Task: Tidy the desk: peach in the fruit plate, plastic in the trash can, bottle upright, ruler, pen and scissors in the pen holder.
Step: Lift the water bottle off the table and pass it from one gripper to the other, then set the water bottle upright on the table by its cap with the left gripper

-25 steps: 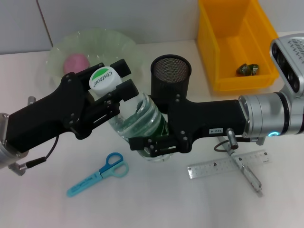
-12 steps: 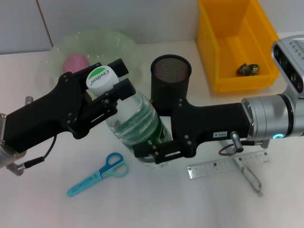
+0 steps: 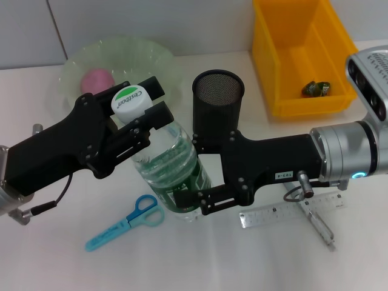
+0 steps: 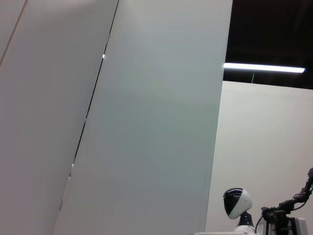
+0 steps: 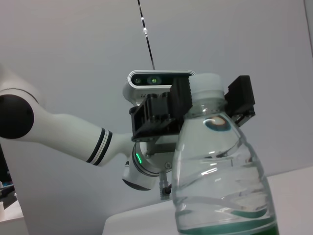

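Note:
A clear bottle (image 3: 165,167) with a white-and-green cap stands nearly upright at the desk's middle, held by my left arm. My left gripper (image 3: 144,108) is shut on its neck just under the cap. My right gripper (image 3: 189,200) is open around its lower body near the base. The right wrist view shows the bottle (image 5: 222,186) close up, with the left gripper (image 5: 210,105) clamped around the cap end. A pink peach (image 3: 97,79) lies in the green fruit plate (image 3: 145,51). The black mesh pen holder (image 3: 218,97) stands behind the bottle. Blue scissors (image 3: 124,223), ruler (image 3: 285,211) and pen (image 3: 319,225) lie on the desk.
A yellow bin (image 3: 303,54) at the back right holds a crumpled piece of plastic (image 3: 316,88). The left wrist view shows walls, ceiling and another robot.
The bottle has swung from a lean to nearly upright. Its base moved down and toward the desk's front, while the left gripper kept the cap end almost in place.

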Robot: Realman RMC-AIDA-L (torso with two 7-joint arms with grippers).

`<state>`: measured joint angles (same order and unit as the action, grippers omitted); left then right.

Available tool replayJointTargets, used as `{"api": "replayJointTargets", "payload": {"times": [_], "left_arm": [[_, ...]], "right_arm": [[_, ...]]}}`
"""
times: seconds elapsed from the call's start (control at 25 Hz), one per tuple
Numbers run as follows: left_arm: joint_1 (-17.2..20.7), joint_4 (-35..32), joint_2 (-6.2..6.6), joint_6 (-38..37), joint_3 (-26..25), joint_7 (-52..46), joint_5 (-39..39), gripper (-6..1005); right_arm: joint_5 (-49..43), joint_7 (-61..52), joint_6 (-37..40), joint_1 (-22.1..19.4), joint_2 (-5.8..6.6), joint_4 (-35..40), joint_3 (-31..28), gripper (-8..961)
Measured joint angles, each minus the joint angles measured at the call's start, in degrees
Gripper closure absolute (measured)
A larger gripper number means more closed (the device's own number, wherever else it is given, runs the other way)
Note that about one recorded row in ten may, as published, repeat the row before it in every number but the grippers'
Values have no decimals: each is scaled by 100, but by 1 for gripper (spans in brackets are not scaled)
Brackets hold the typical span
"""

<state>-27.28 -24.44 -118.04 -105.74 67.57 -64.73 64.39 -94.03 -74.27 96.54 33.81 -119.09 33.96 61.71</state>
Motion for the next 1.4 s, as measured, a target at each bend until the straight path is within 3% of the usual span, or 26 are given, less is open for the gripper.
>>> {"api": "replayJointTargets", "payload": {"times": [0.92, 1.4], "left_arm": [[30, 1, 73, 29, -45, 9, 4, 564], [23, -2, 180, 240, -43, 182, 4, 564]], "right_arm": [[-22, -70, 93, -328, 0, 375, 11, 119], [-23, -69, 93, -935, 23, 1085, -50, 119]]}}
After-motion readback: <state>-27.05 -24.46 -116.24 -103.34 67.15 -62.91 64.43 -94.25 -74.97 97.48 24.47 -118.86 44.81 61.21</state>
